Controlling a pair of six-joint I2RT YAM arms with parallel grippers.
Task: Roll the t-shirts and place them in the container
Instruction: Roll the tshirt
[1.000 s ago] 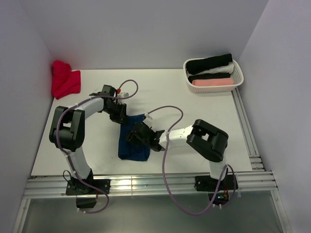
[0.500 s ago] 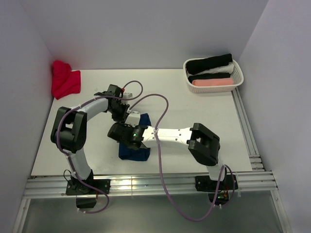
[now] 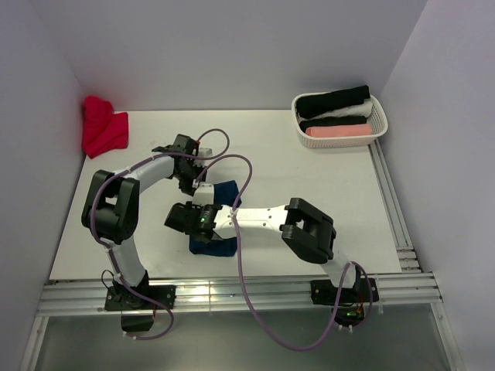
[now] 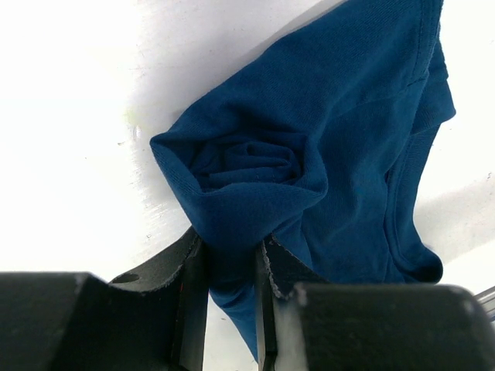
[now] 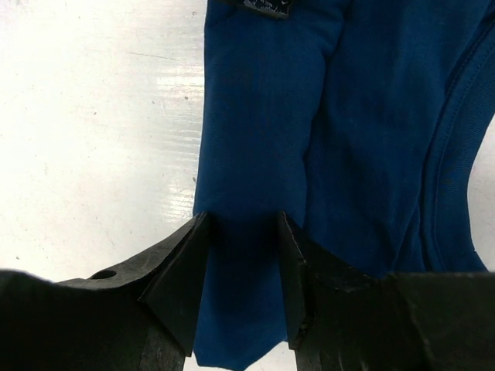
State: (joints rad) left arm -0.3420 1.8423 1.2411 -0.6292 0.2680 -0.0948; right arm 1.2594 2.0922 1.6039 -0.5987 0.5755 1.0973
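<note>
White worktop (image 3: 325, 178): the right arm (image 3: 263, 216) has swung left across it over the last second, and its wrist is now left of centre, toward the near edge. The navy blue cloth t-shirt (image 3: 213, 246) lies there. It was a long flat strip and is still about as wide, mostly hidden under the arm. Left wrist view shows a spiral at one end, so my read is the roll is started but loose and not finished.

Red crumpled cloth shirt (image 3: 102, 127) at the far left corner is not rolled yet.

White slatted plastic basket (image 3: 380, 117) at the far right corner holds finished rolls: black roll (image 3: 334, 101), white roll (image 3: 357, 114), pink roll (image 3: 338, 131). There looks to be more black between the white and pink, can't tell if that's a separate piece.

Right claw (image 5: 244, 232): jaws either side of the rolled fold, cloth is in the gap, not gripped yet.

Left claw (image 4: 230, 259): pinched on the cloth just below the spiral end.
</note>
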